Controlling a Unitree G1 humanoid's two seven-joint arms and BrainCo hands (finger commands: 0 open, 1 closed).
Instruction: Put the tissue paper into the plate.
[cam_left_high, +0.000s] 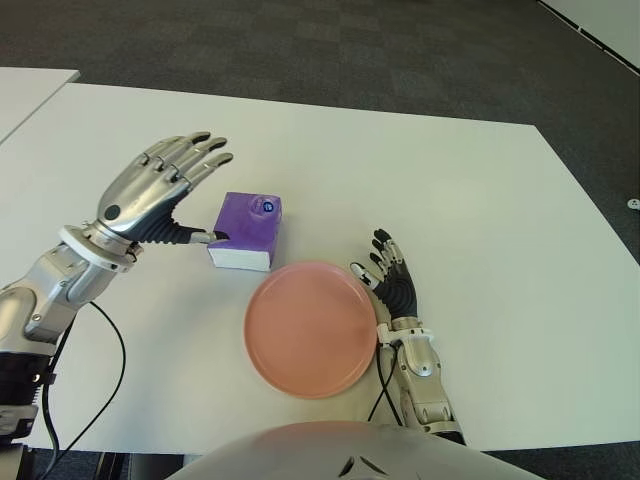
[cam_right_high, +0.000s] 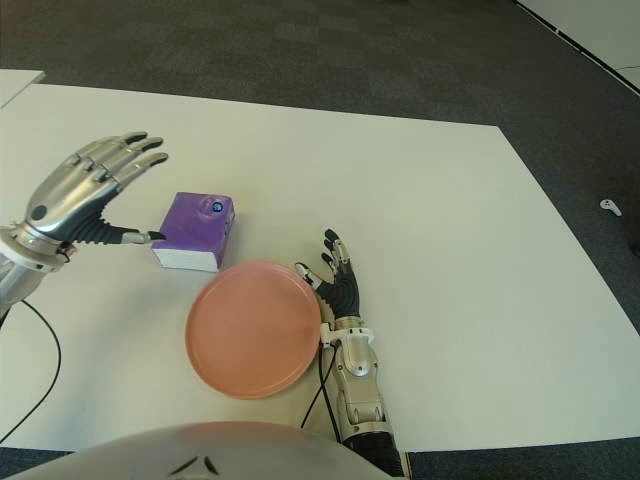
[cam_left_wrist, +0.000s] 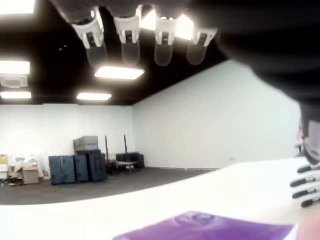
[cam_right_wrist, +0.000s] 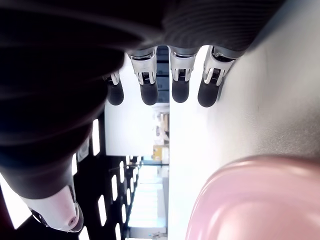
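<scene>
Tissue paper (cam_left_high: 246, 231) untouched; left hand (cam_left_high: 160, 190) open beside it

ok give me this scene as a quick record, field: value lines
tissue pack: purple pack on the white table, just beyond the plate, on its left
plate: pink, holds nothing
left hand: open, fingers spread beside the pack on its left, thumb tip at its edge, no grasp
right hand: open, beside the plate on its right
task status: tissue not yet in plate
</scene>
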